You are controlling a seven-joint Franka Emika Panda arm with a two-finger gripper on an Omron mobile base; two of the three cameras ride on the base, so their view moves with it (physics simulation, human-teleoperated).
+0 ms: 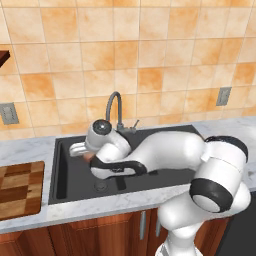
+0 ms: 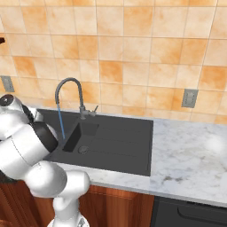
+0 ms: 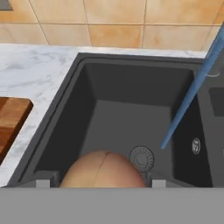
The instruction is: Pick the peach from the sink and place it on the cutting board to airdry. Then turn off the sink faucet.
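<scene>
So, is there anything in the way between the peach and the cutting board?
Nothing visible stands there. In the hand view the peach sits between the gripper fingertips, over the sink basin. Toward the cutting board lie the basin's left wall and a bare marble strip. The water stream falls on the other side.

The orange-pink peach (image 3: 103, 170) is above the black sink (image 3: 118, 113), water runs from the grey faucet (image 2: 71, 95), and the checkered cutting board (image 1: 19, 187) lies left.
</scene>
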